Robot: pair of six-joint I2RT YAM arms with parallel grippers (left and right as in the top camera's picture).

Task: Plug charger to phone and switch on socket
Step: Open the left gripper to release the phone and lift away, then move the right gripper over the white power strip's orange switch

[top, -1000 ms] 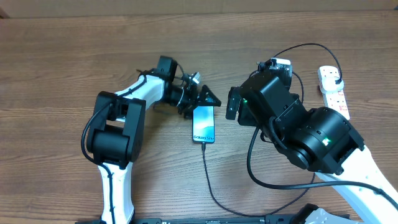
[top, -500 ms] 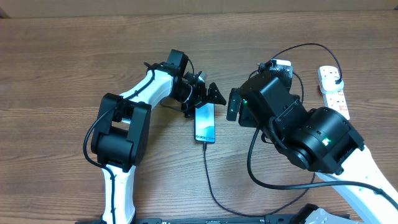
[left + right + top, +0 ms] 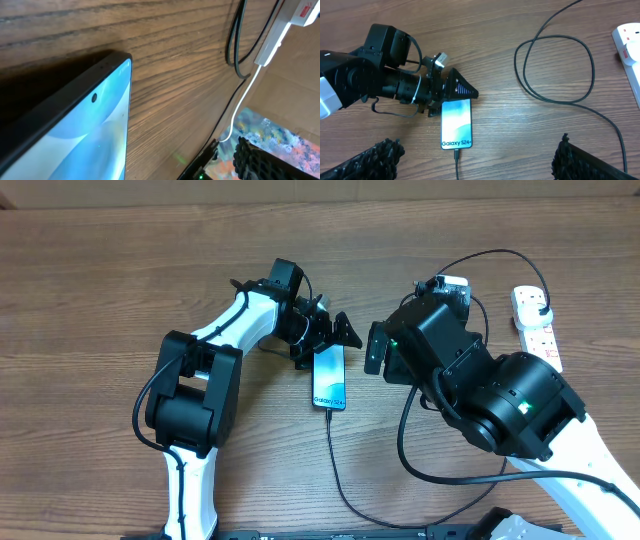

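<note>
The phone [image 3: 329, 380] lies flat mid-table with a lit light blue screen and "Galaxy S24+" text; it also shows in the right wrist view [image 3: 456, 125] and fills the lower left of the left wrist view [image 3: 65, 135]. The charger's black cable [image 3: 335, 465] has its connector tip in the phone's near end [image 3: 456, 151]. The cable loops back [image 3: 555, 70] to a black plug in the white socket [image 3: 535, 325]. My left gripper [image 3: 325, 345] is open, with its fingers at the phone's far end. My right gripper [image 3: 475, 150] is wide open and empty, hovering right of the phone.
The socket's white cord [image 3: 250, 90] runs toward the table's near right side beside the black cable. The socket also shows at the right edge of the right wrist view [image 3: 630, 45]. The right arm's bulky body [image 3: 500, 400] stands between the phone and the socket.
My left arm has swung a little back and right, keeping its fingers at the phone's far end. Nothing has moved in the last half second. The right arm has stayed still.
</note>
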